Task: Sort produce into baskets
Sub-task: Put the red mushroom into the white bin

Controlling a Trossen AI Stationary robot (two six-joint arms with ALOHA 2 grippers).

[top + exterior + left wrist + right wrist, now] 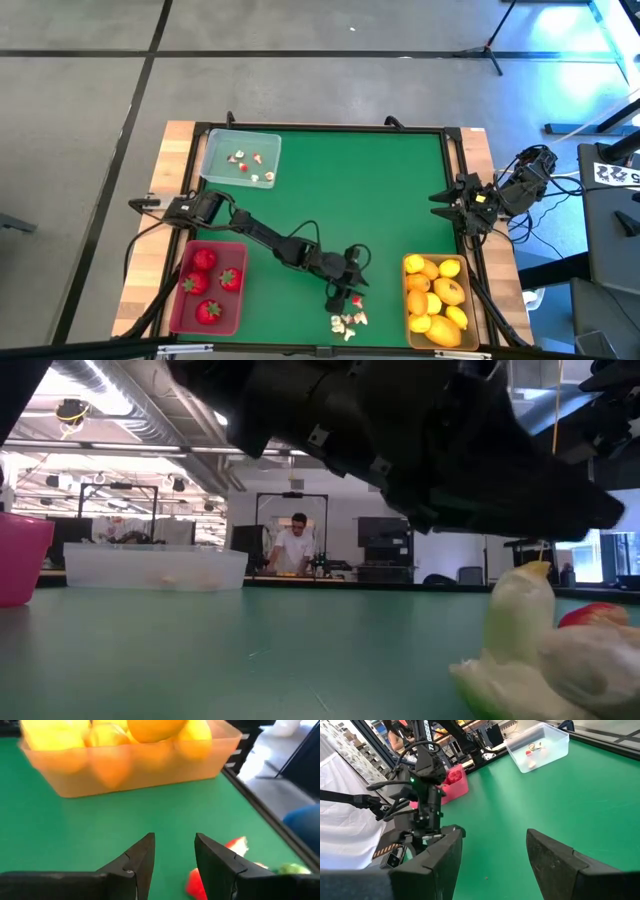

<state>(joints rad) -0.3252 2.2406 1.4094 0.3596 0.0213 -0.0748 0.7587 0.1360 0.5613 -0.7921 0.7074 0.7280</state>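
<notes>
My left gripper point(340, 297) point(175, 840) hangs open just above the green mat near the table's front edge, with bare mat between its fingertips. A red-and-white bit point(236, 846) point(356, 299) lies on the mat close beside one finger. A small heap of white bits point(349, 320) point(540, 650) lies nearer the front edge. The tan-yellow basket point(437, 298) point(150, 765) of lemons stands just to the right. My right gripper point(442, 204) point(492, 855) waits open at the table's right edge.
The pinkish-red basket point(208, 287) with tomatoes sits at the front left. The clear basket point(240, 157), holding several tiny bits, sits at the far left. The middle of the green mat point(350, 190) is bare. A person stands in the room beyond the table.
</notes>
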